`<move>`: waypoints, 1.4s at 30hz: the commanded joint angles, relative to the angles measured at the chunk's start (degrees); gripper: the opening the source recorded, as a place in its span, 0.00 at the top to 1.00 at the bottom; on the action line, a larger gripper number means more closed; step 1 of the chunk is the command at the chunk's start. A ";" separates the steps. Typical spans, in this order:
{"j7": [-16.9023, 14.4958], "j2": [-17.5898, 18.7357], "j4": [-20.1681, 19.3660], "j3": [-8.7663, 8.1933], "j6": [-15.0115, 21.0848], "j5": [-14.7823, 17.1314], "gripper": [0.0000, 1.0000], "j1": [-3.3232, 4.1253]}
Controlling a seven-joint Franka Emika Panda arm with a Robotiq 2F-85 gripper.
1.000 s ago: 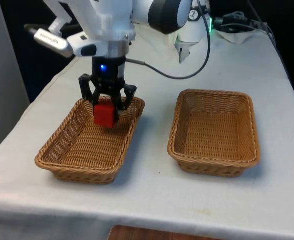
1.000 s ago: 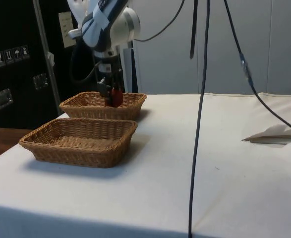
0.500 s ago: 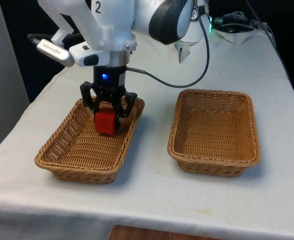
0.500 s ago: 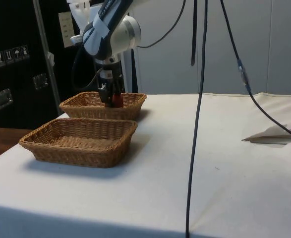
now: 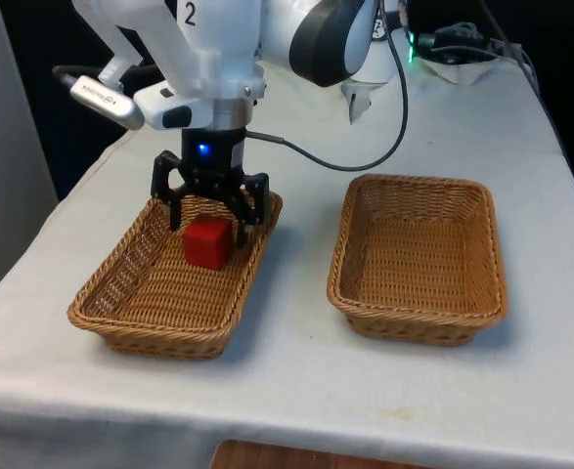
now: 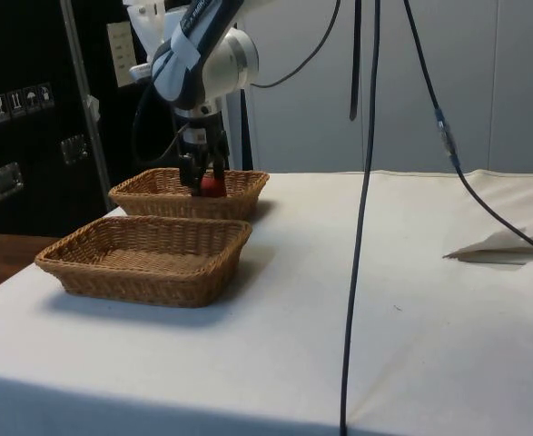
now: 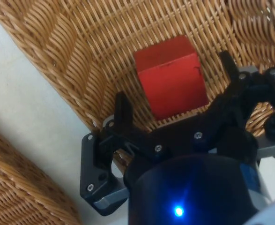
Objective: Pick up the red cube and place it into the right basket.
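Observation:
The red cube [image 5: 206, 244] lies on the wicker at the far end of the basket [image 5: 120, 262] on the front view's left. My gripper [image 5: 209, 223] hangs just above it, open, one finger on each side of the cube and neither touching it. In the wrist view the red cube [image 7: 171, 77] sits free between the spread fingers [image 7: 122, 107] of the gripper [image 7: 174, 80]. From the side, the cube [image 6: 212, 187] peeks over the rim of the far basket [image 6: 234, 205], under the gripper [image 6: 202, 174].
A second wicker basket [image 5: 419, 327] stands on the front view's right with nothing in it; in the side view it is the nearer basket [image 6: 148, 277]. A black cable [image 5: 345, 147] trails over the cloth behind both baskets.
The gripper was shut on the red cube over the left basket; it has opened wide and the cube has dropped onto the wicker below.

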 commanded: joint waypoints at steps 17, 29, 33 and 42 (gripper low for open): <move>-1.32 -6.36 -2.29 -2.75 -3.44 -1.38 0.00 1.20; 0.57 -12.95 -5.16 -3.44 -6.02 -4.93 0.00 3.32; 1.60 -14.67 -5.90 -3.32 -6.70 -6.30 0.00 3.95; 4.93 -19.60 -8.65 -2.81 -9.11 -10.77 0.00 5.67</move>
